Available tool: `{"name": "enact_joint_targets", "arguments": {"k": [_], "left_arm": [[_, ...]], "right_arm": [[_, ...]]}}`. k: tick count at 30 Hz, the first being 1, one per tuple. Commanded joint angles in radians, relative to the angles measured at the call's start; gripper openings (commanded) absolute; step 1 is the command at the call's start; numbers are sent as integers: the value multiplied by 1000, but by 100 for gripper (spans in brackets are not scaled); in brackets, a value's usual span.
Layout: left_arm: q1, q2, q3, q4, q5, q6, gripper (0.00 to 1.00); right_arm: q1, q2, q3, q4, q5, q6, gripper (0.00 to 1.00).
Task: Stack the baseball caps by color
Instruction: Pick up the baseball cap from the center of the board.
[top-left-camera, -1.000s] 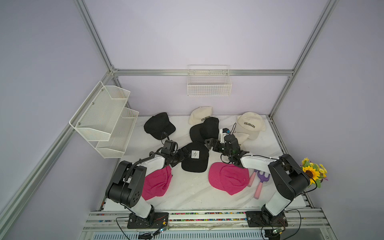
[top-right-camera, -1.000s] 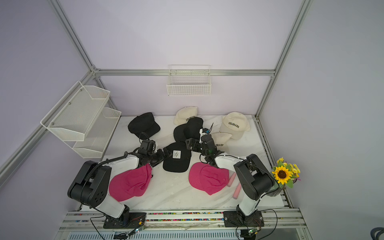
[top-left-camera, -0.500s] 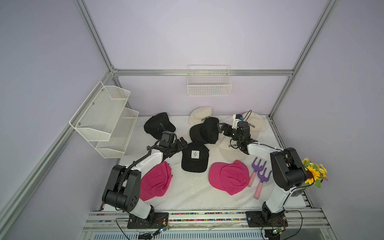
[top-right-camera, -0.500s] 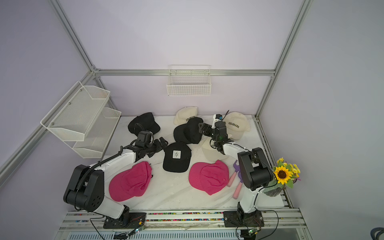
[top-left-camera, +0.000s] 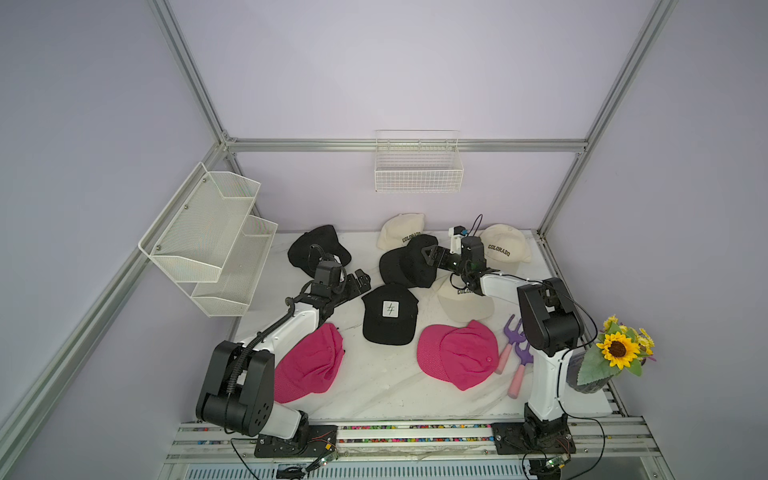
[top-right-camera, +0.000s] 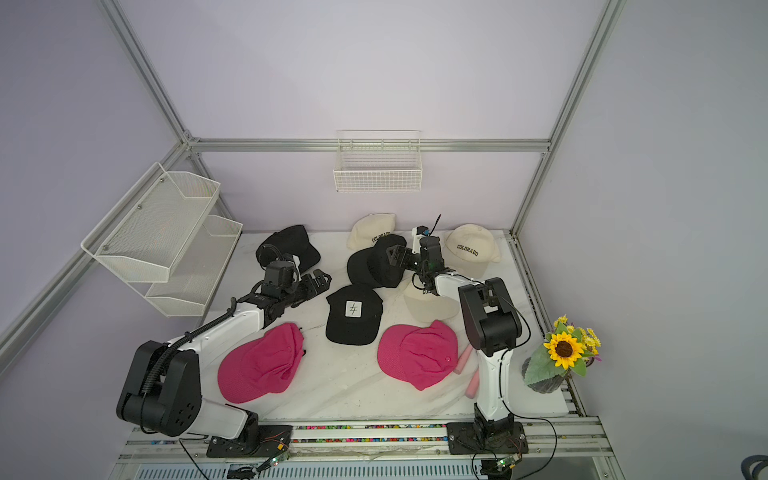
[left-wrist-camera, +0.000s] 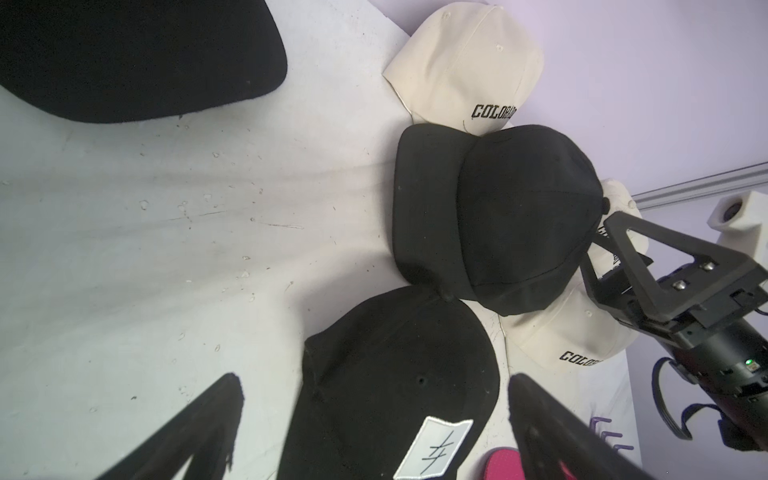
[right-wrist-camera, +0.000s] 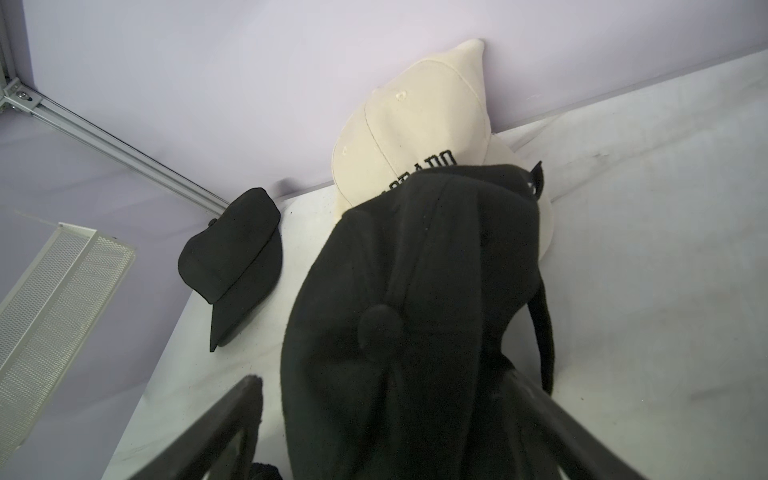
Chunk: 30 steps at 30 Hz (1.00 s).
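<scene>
Nearest on the desk (top-left-camera: 374, 386), a pink cap (top-left-camera: 309, 363) is seen at 7 o'clock and a second pink cap (top-left-camera: 457, 353) at 5. At centre, the patched black cap (top-left-camera: 388, 316) lies by the left gripper (top-left-camera: 360, 280), its fingers (left-wrist-camera: 199, 424) spread wide, empty. Beyond, the fingers of the right gripper (top-left-camera: 428, 255) are set open astride a plain black cap (top-left-camera: 405, 268).

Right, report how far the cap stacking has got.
Done: nothing; no colour is stacked. In hand: right pincer open around the plain black fabric cap, which overlaps a cream COLORADO cap; left pincer open, empty, near the black cap with a white patch. Left: third black cap, two other cream caps and both hot-pink fabric caps lie apart.
</scene>
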Motion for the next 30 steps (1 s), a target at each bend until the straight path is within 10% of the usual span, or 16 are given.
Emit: {"name": "enact_joint_targets", "arguments": {"k": [1,9,14,18,30], "left_arm": [[19,-16,3,51,40,14,100],[39,6,3,43,59,-13,100],[56,31,18,29,130,-18,100],[64,25,-13,90,173,-14,100],[78,15,-5,275,436,-36,100]], "right_arm": [[10,26,43,-28,-34,-2,92],[50,79,101,-44,87,30,86],[53,77,120,-31,110,28,52],[53,24,92,32,53,13,0],[49,-286,-25,180,-158,-79,0]]}}
